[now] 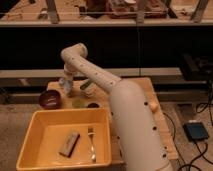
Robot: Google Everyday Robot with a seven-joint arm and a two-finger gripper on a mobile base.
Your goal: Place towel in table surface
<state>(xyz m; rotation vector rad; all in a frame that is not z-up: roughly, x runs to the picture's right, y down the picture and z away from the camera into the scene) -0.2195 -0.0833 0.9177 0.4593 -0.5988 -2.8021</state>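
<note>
Taking the yellow tray (31, 146) as the landmark, and going from left to right: a dark red bowl (50, 99) stands on the wooden table (155, 95) just beyond the tray's far left corner. A little further back and to the right of that bowl, well beyond the tray's far rim, the gripper (66, 86) hangs low over the far left part of the table at the end of the white arm (100, 79). A pale bluish towel (64, 83) is bunched right at the gripper, at the level of the jaws and close above the tabletop; whether it rests on the wood or hangs clear cannot be told. The jaws are opening, though the cloth and the wrist hide them.

Inside the tray lie a brown oblong block (69, 143) left of centre and a fork (92, 143) just to its right, prongs toward the far rim. Just beyond the tray's far rim sit a green round object (79, 103) and, to its right, a small dark round one (93, 105). Behind those, a green-and-white object (86, 85) lies partly hidden by the arm. The arm slopes down from its elbow above the gripper to the bulky white body (137, 130) standing at the tray's right side. Further right, a small orange thing (153, 106) lies on the table.
</note>
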